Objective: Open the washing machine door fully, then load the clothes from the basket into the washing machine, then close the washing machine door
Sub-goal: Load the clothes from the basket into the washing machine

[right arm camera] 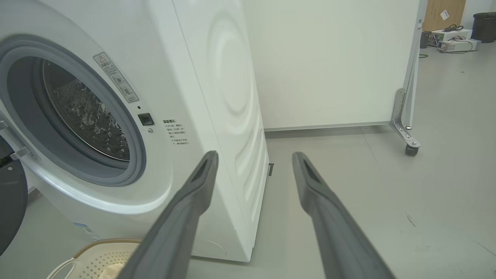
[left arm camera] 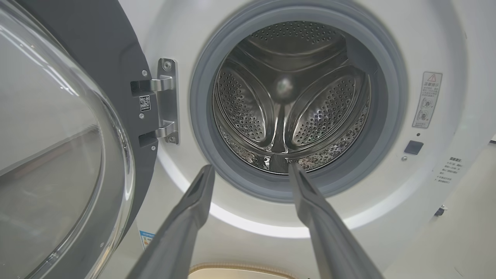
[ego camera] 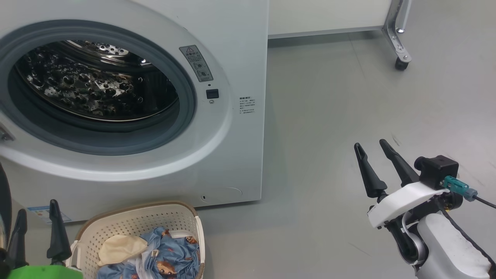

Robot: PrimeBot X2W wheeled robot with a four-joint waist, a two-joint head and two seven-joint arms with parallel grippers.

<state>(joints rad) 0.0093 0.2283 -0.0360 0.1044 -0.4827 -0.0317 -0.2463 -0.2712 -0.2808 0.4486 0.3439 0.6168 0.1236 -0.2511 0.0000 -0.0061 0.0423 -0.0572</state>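
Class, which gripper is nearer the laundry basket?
Left. The left gripper is just left of the basket; the right gripper is far off to its right.

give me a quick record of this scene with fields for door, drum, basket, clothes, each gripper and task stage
door: washing machine door swung open, at the left of the opening in the left wrist view
drum: drum of the washing machine looks empty
basket: basket on the floor in front of the machine
clothes: clothes in the basket, blue printed and cream pieces
left: left gripper open, empty, beside the basket
right: right gripper open, empty, over the floor
stage: door open, loading not yet begun
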